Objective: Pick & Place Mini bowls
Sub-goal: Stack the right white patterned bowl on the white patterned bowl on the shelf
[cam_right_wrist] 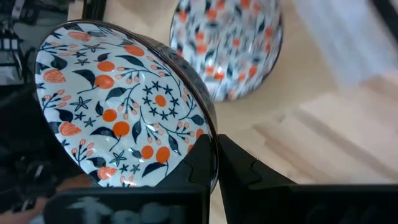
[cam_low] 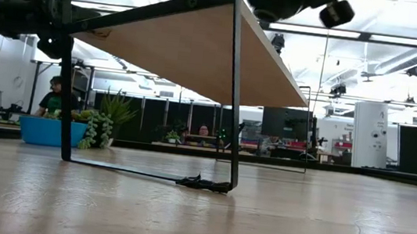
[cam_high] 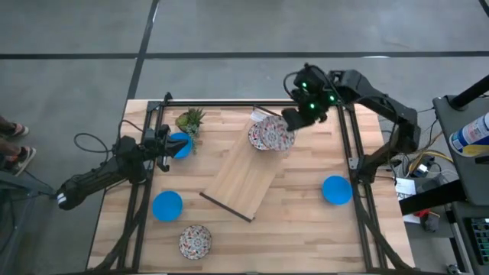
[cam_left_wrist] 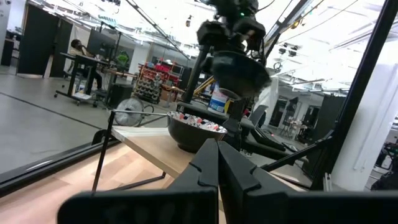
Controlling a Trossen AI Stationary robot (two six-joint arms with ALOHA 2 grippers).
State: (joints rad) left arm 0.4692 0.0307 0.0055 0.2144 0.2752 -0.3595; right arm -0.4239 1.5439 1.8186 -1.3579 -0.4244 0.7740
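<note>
My right gripper (cam_high: 293, 122) is over the far end of the raised wooden board (cam_high: 241, 183), shut on a red-and-dark patterned mini bowl (cam_right_wrist: 118, 106). A second patterned bowl (cam_right_wrist: 233, 43) sits on the board just to the left of it. A third (cam_high: 195, 241) rests on the table near the near edge. Three blue bowls stand on the table: one (cam_high: 180, 145) by the plant, one (cam_high: 167, 205) near left, one (cam_high: 336, 189) right. My left gripper (cam_left_wrist: 217, 163) is shut and hovers by the blue bowl near the plant, touching nothing. My right gripper pinches the patterned bowl's rim (cam_right_wrist: 208, 140), one finger on the inner face and one on the outer wall. The fingers come from above, slanting from the far right. The bowl is tilted steeply and hangs clear above the board (cam_left_wrist: 239, 68).
The board stands as a shelf on a black wire frame (cam_low: 230, 96) in mid table. A small green plant (cam_high: 191, 120) sits at the far left. Black frame rails (cam_high: 351, 145) run along the table's sides. A person (cam_low: 53, 99) sits in the room behind.
</note>
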